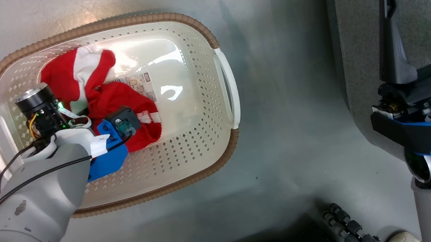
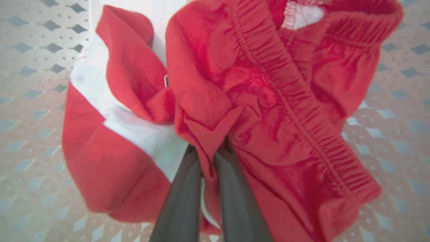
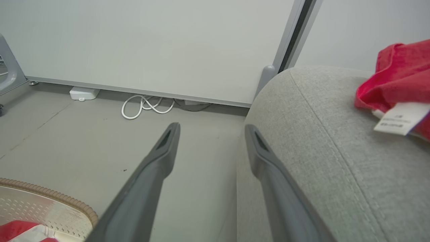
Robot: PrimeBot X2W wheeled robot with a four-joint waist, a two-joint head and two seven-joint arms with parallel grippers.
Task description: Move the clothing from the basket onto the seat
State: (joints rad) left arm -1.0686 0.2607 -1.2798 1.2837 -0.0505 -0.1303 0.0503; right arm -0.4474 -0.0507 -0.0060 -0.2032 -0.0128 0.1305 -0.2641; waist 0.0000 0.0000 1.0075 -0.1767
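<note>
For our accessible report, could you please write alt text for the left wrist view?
The left gripper pinches a fold of bright red clothing with white panels; the perforated cream basket lies behind it.

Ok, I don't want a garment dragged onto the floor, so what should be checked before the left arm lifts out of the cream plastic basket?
1. Left gripper shut on the bright red elastic-waisted fabric garment: ok.
2. Red-and-white fabric garment free of that pinch: cannot tell; it lies against the pinched fold.
3. Right gripper open, holding nothing: ok.
4. Light-grey fabric sofa has bare room beside the red garment lying there: ok.
5. Left forearm off the cream perforated plastic basket's rim: cannot tell.
</note>
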